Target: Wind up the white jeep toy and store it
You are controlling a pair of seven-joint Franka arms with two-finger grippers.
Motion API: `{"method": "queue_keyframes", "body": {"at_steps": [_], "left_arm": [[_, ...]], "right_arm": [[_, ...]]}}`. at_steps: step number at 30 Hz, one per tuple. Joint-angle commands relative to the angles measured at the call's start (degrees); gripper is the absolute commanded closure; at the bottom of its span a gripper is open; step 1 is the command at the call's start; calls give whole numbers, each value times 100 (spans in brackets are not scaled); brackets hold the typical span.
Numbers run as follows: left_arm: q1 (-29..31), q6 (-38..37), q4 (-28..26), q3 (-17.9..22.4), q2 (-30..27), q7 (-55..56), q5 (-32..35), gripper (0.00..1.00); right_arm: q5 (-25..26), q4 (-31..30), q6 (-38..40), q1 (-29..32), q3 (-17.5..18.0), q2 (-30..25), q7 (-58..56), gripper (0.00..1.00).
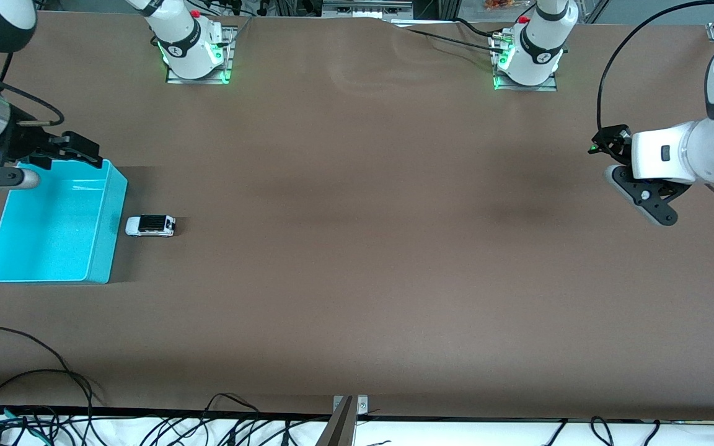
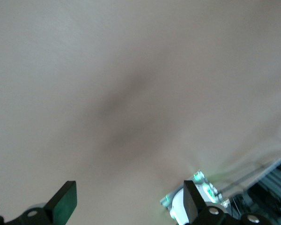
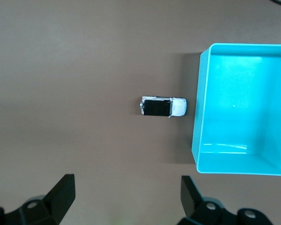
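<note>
Jeep toy (image 1: 150, 225) beside bin (image 1: 100, 248) | right gripper (image 3: 126, 197) over bin's corner, spread, empty | left gripper (image 2: 129, 201) waits, spread

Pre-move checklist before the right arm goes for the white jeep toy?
1. Small white jeep toy with black roof upright on its wheels on the brown table: ok.
2. Jeep free beside the cyan plastic bin, not touching: ok.
3. Bin holds nothing: ok.
4. Right gripper open, over the bin's edge farthest from the front camera: ok.
5. Left gripper open, waiting at its end: ok.
6. Winding mechanism: cannot tell.
</note>
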State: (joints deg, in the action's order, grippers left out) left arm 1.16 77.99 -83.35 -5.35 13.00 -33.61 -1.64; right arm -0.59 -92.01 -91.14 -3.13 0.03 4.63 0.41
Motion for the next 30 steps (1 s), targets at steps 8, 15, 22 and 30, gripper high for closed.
{"method": "queue_keyframes", "body": {"at_steps": [8,15,22,30], "left_arm": [[-142,1754,-1728,140,-1326,381,129,0],[-371,1754,-1887,157,-1545,1873,208,0],[-336,1737,-1738,140,-1415,2245,199,0],[-301,1561,-1271,122,-1106,2481,199,0]], "right_arm": [[138,78,105,-4,-12,424,-1656,0],[146,60,88,23,-12,723,-3036,0],[146,16,-61,14,-21,1066,-4249,0],[146,-563,-834,23,-21,1172,-5489,0]]}}
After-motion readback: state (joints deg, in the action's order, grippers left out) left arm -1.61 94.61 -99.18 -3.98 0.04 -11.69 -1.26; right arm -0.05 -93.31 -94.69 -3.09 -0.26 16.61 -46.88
